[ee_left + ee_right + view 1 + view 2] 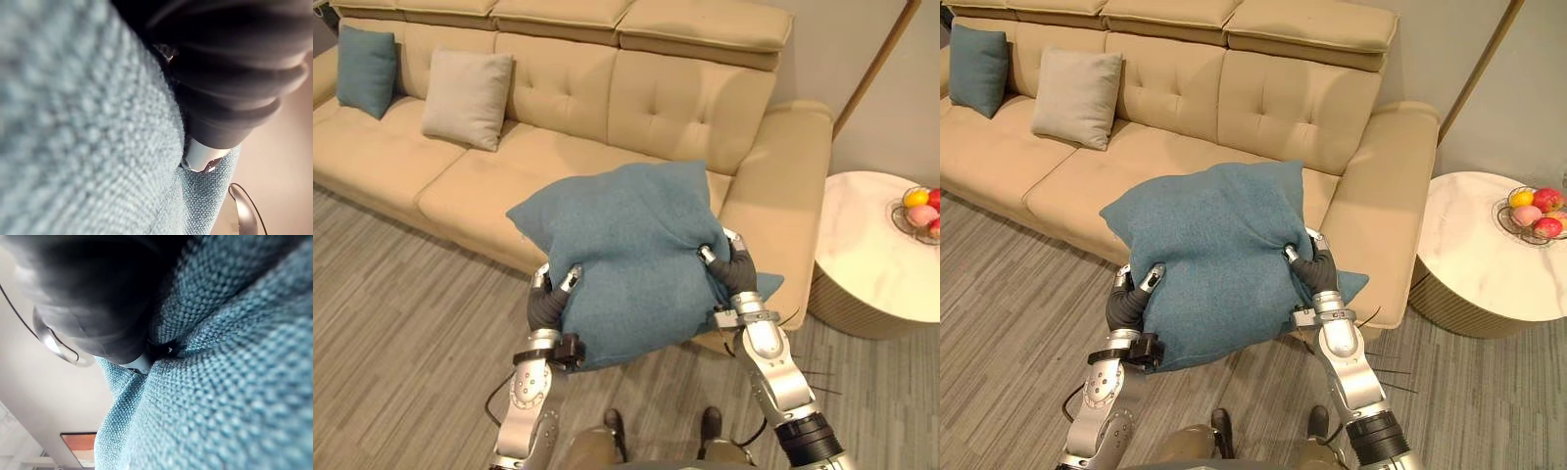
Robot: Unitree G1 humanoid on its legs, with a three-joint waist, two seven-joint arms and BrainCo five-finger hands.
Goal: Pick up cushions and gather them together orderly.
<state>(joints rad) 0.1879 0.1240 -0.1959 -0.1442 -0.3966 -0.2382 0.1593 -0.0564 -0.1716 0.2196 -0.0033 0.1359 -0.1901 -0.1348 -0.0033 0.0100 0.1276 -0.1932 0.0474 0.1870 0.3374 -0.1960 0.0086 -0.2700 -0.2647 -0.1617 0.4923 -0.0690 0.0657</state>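
The left hand (548,299) and right hand (732,269) clutch the large teal cushion (626,245) by its sides, held up before the sofa's (509,166) right end. A beige cushion (467,98) and a small teal cushion (366,70) lean near its left end.

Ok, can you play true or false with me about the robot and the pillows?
1. The robot holds the big blue cushion with both its left hand and its right hand. True.
2. The big blue cushion lies flat on the sofa seat. False: it is held up in the air at the front of the sofa.
3. A small blue cushion and a beige cushion lean side by side against the sofa's back. True.
4. The round white table has a stack of books on it. False: it holds a bowl of fruit.
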